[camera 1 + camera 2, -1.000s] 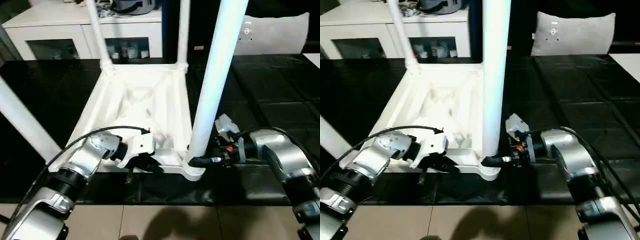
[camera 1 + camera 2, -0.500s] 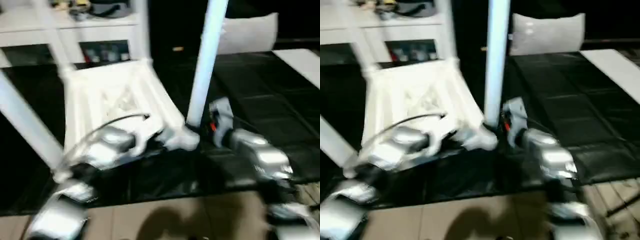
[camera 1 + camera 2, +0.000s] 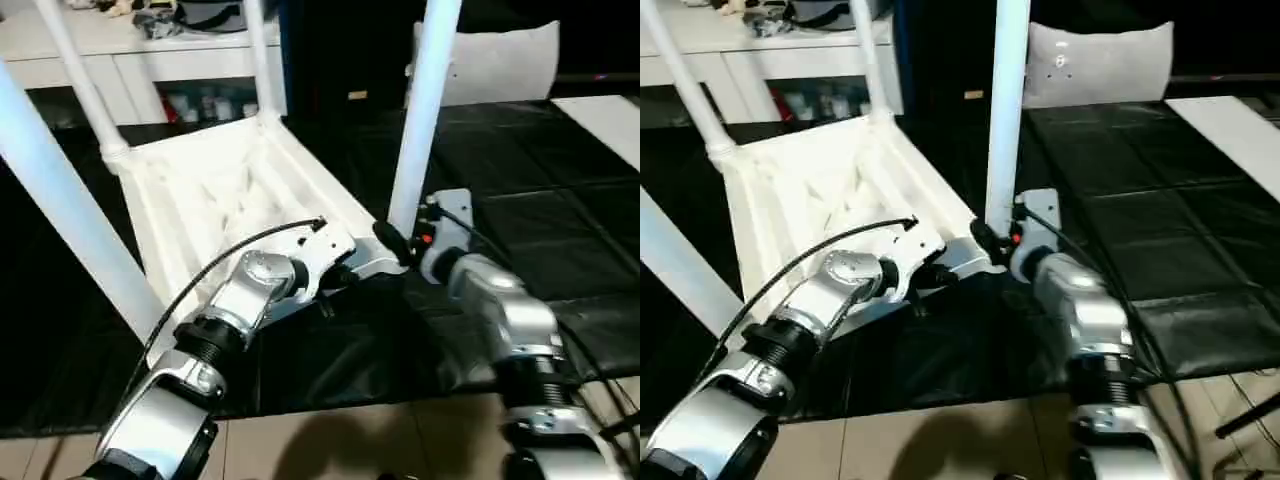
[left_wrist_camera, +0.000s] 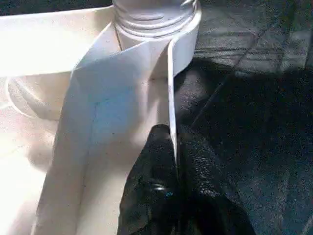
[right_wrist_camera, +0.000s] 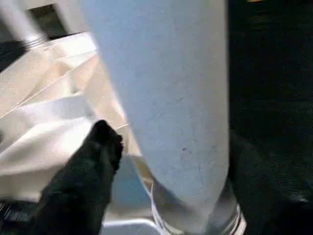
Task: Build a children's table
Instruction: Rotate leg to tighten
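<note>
The tabletop lies upside down on the black-covered work table, ribbed underside facing up. Count: one tabletop, four legs standing in its corner sockets. You should treat it as light, stiff, smooth plastic; the long legs will lever hard on their sockets, so take hold low on a leg or on the rim. Your left gripper has its fingers pinched shut on the tabletop's thin rim wall. Your right gripper straddles the near right leg at its base; its fingers are opening, not clamping.
</note>
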`<state>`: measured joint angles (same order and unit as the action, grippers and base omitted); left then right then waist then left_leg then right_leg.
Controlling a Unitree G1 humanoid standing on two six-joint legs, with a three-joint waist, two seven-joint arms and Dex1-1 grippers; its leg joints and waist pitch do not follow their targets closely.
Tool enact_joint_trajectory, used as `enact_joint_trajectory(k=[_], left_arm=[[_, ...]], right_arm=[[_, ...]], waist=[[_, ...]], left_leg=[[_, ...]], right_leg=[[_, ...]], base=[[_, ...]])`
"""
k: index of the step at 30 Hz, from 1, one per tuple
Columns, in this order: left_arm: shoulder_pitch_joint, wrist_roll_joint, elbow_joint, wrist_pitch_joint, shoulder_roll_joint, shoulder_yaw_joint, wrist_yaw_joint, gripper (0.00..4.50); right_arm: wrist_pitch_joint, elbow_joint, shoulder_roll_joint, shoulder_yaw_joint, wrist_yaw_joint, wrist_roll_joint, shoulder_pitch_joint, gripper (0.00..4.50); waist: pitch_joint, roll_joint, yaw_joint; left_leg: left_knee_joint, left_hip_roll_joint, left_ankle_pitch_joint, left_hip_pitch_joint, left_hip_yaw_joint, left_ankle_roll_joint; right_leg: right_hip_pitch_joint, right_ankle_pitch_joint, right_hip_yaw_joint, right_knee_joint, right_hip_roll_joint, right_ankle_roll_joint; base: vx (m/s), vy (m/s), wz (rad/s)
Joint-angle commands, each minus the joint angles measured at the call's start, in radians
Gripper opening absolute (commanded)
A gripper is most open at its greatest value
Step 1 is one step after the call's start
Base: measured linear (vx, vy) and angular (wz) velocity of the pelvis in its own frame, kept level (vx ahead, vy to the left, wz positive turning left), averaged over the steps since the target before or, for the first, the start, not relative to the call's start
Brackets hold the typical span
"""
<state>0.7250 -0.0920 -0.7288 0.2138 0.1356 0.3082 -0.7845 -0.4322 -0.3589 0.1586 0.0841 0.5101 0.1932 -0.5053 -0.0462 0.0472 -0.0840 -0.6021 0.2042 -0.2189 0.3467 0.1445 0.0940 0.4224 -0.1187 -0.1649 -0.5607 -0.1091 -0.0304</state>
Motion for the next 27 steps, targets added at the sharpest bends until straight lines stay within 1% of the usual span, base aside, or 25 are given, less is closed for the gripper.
enact_joint_trajectory(k=[1, 2, 3, 4, 5, 6, 7, 8, 9, 11, 12, 13, 14, 15, 16, 17, 18, 19, 20, 21, 22, 23, 24, 25, 27], left_arm=[[-0.011, 0.01, 0.053, -0.065, 0.03, 0.006, -0.062, 0.0], [-0.014, 0.01, 0.056, -0.072, 0.035, 0.009, -0.073, 0.0], [-0.02, 0.011, 0.062, -0.083, 0.044, 0.012, -0.09, 0.0], [-0.036, 0.017, 0.076, -0.105, 0.07, 0.023, -0.145, 0.0], [-0.04, 0.019, 0.08, -0.111, 0.076, 0.026, -0.158, 0.0], [-0.049, 0.021, 0.089, -0.133, 0.09, 0.033, -0.185, 0.0], [-0.055, 0.022, 0.095, -0.151, 0.1, 0.039, -0.204, 0.0], [-0.066, 0.028, 0.106, -0.163, 0.117, 0.046, -0.242, 0.0], [-0.079, 0.034, 0.12, -0.185, 0.141, 0.057, -0.292, 0.0], [-0.09, 0.036, 0.133, -0.202, 0.166, 0.07, -0.34, 0.0], [-0.091, 0.036, 0.134, -0.203, 0.169, 0.071, -0.346, 0.0], [-0.094, 0.036, 0.136, -0.218, 0.181, 0.078, -0.37, 0.0], [-0.096, 0.035, 0.136, -0.23, 0.192, 0.084, -0.395, 0.0], [-0.096, 0.035, 0.136, -0.23, 0.192, 0.084, -0.395, 0.0], [-0.101, 0.037, 0.141, -0.259, 0.217, 0.099, -0.46, 0.0], [-0.102, 0.04, 0.144, -0.264, 0.223, 0.103, -0.478, 0.0], [-0.103, 0.041, 0.146, -0.267, 0.226, 0.106, -0.491, 0.0], [-0.104, 0.044, 0.148, -0.272, 0.231, 0.109, -0.508, 0.0], [-0.106, 0.046, 0.155, -0.275, 0.24, 0.115, -0.53, 0.0], [-0.107, 0.045, 0.16, -0.279, 0.248, 0.12, -0.546, 0.0], [-0.108, 0.044, 0.163, -0.284, 0.256, 0.125, -0.558, 0.0], [-0.108, 0.044, 0.163, -0.284, 0.256, 0.125, -0.558, 0.0], [-0.107, 0.04, 0.161, -0.295, 0.265, 0.131, -0.571, 0.0], [-0.107, 0.04, 0.16, -0.298, 0.266, 0.131, -0.573, 0.0], [-0.108, 0.042, 0.159, -0.302, 0.268, 0.131, -0.582, 0.0]], right_arm=[[0.002, 0.005, 0.031, -0.026, 0.087, 0.015, 0.005, 4.01], [0.004, 0.005, 0.04, -0.027, 0.1, 0.015, 0.005, 4.01], [0.007, 0.004, 0.055, -0.03, 0.122, 0.015, 0.006, 4.01], [0.02, -0.002, 0.099, -0.043, 0.19, 0.008, 0.006, 4.01], [0.024, -0.004, 0.11, -0.046, 0.206, 0.006, 0.006, 4.08], [0.044, -0.01, 0.131, -0.055, 0.242, 0.003, 0.007, 4.13], [0.06, -0.015, 0.147, -0.062, 0.267, 0.002, 0.007, 4.23], [0.082, -0.024, 0.174, -0.071, 0.319, 0.01, 0.006, 4.36], [0.109, -0.022, 0.208, -0.088, 0.403, 0.023, 0.01, 4.46], [0.153, -0.018, 0.244, -0.112, 0.489, 0.022, 0.014, 4.46], [0.162, -0.019, 0.25, -0.116, 0.499, 0.019, 0.014, 4.46], [0.176, -0.022, 0.265, -0.128, 0.542, 0.02, 0.015, 4.46], [0.192, -0.033, 0.279, -0.14, 0.585, 0.02, 0.013, 4.22], [0.192, -0.033, 0.279, -0.14, 0.585, 0.02, 0.013, 4.22], [0.202, -0.054, 0.302, -0.163, 0.687, 0.035, 0.006, 4.13], [0.198, -0.057, 0.306, -0.17, 0.716, 0.042, 0.005, 4.13], [0.196, -0.059, 0.309, -0.174, 0.735, 0.046, 0.005, 3.88], [0.194, -0.063, 0.313, -0.18, 0.762, 0.052, 0.003, 3.88], [0.189, -0.06, 0.32, -0.193, 0.802, 0.06, 0.004, 3.71], [0.185, -0.057, 0.325, -0.203, 0.832, 0.065, 0.005, 3.65], [0.195, -0.059, 0.329, -0.213, 0.856, 0.067, 0.006, 3.65], [0.195, -0.059, 0.329, -0.213, 0.856, 0.067, 0.006, 3.49], [0.209, -0.067, 0.333, -0.23, 0.893, 0.066, 0.006, 3.49], [0.212, -0.07, 0.333, -0.235, 0.904, 0.064, 0.007, 3.38], [0.218, -0.077, 0.334, -0.244, 0.925, 0.063, 0.008, 3.16]], waist=[[0.08, -0.024, -0.011], [0.081, -0.026, -0.012], [0.08, -0.025, -0.013], [0.081, -0.025, -0.016], [0.081, -0.023, -0.018], [0.08, -0.024, -0.02], [0.079, -0.025, -0.021], [0.079, -0.024, -0.022], [0.08, -0.024, -0.027], [0.08, -0.025, -0.035], [0.08, -0.024, -0.04], [0.079, -0.025, -0.043], [0.079, -0.028, -0.045], [0.079, -0.028, -0.047], [0.079, -0.028, -0.053], [0.08, -0.028, -0.057], [0.08, -0.03, -0.06], [0.079, -0.03, -0.062], [0.079, -0.03, -0.063], [0.079, -0.031, -0.065], [0.079, -0.03, -0.067], [0.079, -0.029, -0.067], [0.08, -0.035, -0.069], [0.079, -0.033, -0.071], [0.079, -0.035, -0.072]], left_leg=[[0.063, 0.007, -0.037, 0.018, 0.014, -0.106], [0.063, 0.008, -0.036, 0.019, 0.013, -0.105], [0.063, 0.008, -0.035, 0.018, 0.013, -0.106], [0.062, 0.012, -0.041, 0.016, 0.013, -0.107], [0.063, 0.014, -0.041, 0.015, 0.013, -0.108], [0.063, 0.016, -0.048, 0.015, 0.013, -0.107], [0.063, 0.015, -0.052, 0.014, 0.015, -0.107], [0.063, 0.015, -0.052, 0.013, 0.015, -0.105], [0.062, 0.017, -0.064, 0.013, 0.015, -0.106], [0.063, 0.021, -0.069, 0.013, 0.016, -0.11], [0.062, 0.022, -0.062, 0.012, 0.017, -0.113], [0.063, 0.022, -0.059, 0.012, 0.017, -0.112], [0.062, 0.022, -0.06, 0.012, 0.017, -0.111], [0.063, 0.022, -0.064, 0.012, 0.016, -0.111], [0.062, 0.023, -0.065, 0.011, 0.017, -0.11], [0.062, 0.024, -0.071, 0.01, 0.017, -0.111], [0.062, 0.025, -0.07, 0.011, 0.018, -0.114], [0.063, 0.027, -0.07, 0.011, 0.017, -0.114], [0.063, 0.028, -0.071, 0.01, 0.017, -0.112], [0.063, 0.028, -0.073, 0.009, 0.016, -0.11], [0.063, 0.029, -0.075, 0.01, 0.016, -0.109], [0.063, 0.029, -0.073, 0.01, 0.016, -0.107], [0.063, 0.028, -0.075, 0.01, 0.016, -0.103], [0.063, 0.028, -0.081, 0.01, 0.016, -0.097], [0.064, 0.029, -0.087, 0.008, 0.017, -0.089]], right_leg=[[-0.084, -0.355, 0.053, 0.059, -0.051, -0.088], [-0.085, -0.349, 0.052, 0.057, -0.049, -0.089], [-0.083, -0.347, 0.052, 0.058, -0.049, -0.09], [-0.081, -0.342, 0.053, 0.054, -0.05, -0.099], [-0.08, -0.34, 0.054, 0.054, -0.05, -0.102], [-0.079, -0.336, 0.054, 0.053, -0.051, -0.108], [-0.078, -0.342, 0.056, 0.054, -0.05, -0.107], [-0.077, -0.342, 0.056, 0.053, -0.05, -0.11], [-0.078, -0.346, 0.056, 0.052, -0.052, -0.114], [-0.077, -0.342, 0.057, 0.05, -0.052, -0.116], [-0.074, -0.331, 0.059, 0.047, -0.051, -0.122], [-0.074, -0.328, 0.059, 0.048, -0.049, -0.126], [-0.075, -0.331, 0.058, 0.047, -0.05, -0.127], [-0.075, -0.336, 0.058, 0.047, -0.05, -0.128], [-0.074, -0.341, 0.059, 0.047, -0.051, -0.13], [-0.074, -0.344, 0.06, 0.047, -0.051, -0.13], [-0.075, -0.334, 0.061, 0.043, -0.051, -0.135], [-0.073, -0.333, 0.061, 0.043, -0.051, -0.138], [-0.073, -0.333, 0.062, 0.043, -0.052, -0.139], [-0.073, -0.335, 0.061, 0.043, -0.051, -0.141], [-0.073, -0.334, 0.062, 0.042, -0.051, -0.142], [-0.072, -0.333, 0.063, 0.042, -0.052, -0.142], [-0.072, -0.338, 0.063, 0.041, -0.052, -0.142], [-0.072, -0.35, 0.063, 0.043, -0.053, -0.139], [-0.071, -0.36, 0.063, 0.045, -0.052, -0.135]], base=[[0.0, 0.0, 0.0], [0.0, 0.0, 0.0], [0.0, 0.0, 0.0], [0.0, 0.0, 0.0], [0.0, 0.0, 0.0], [0.0, 0.0, 0.0], [0.0, 0.0, 0.0], [0.0, 0.0, 0.0], [0.0, 0.0, 0.0], [0.0, 0.0, 0.0], [0.0, 0.0, 0.0], [0.0, 0.0, 0.0], [0.0, 0.0, 0.0], [0.0, 0.0, 0.0], [0.0, 0.0, 0.0], [0.0, 0.0, 0.0], [0.0, 0.0, 0.0], [0.0, 0.0, 0.0], [0.0, 0.0, 0.0], [0.0, 0.0, 0.0], [0.0, 0.0, 0.0], [0.0, 0.0, 0.0], [0.0, 0.0, 0.0], [0.0, 0.0, 0.0], [0.0, 0.0, 0.0]])
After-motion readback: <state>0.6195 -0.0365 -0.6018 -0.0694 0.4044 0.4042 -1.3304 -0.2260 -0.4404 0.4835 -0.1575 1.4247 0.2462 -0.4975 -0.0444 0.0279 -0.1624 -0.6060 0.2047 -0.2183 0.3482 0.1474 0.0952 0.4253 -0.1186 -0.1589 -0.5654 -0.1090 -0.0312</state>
